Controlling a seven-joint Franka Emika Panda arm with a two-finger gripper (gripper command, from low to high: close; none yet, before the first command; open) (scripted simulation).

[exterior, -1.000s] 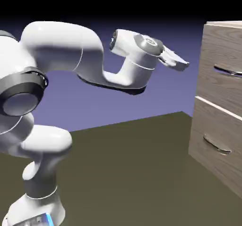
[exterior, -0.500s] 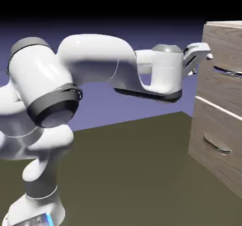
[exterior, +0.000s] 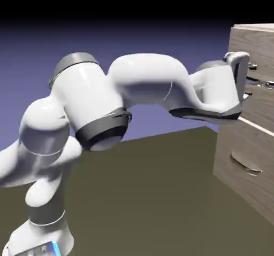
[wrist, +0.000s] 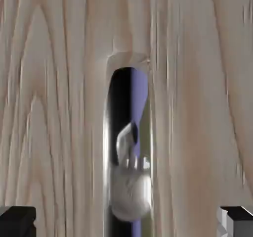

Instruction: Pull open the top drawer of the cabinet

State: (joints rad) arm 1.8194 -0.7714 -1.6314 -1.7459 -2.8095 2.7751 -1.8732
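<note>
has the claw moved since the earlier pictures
Yes, in the exterior view the claw has moved right, from short of the cabinet to right in front of its top drawer.

the robot arm (exterior: pixel 147 78) is glossy white with rounded, bulging segments, dark grey bands around its joints, thin seam lines, and a glowing blue strip at lower left.

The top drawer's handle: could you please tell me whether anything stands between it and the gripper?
Nothing visible does: in the hand view, the handle lies between the open gripper's fingertips, with only the drawer front behind.
</note>
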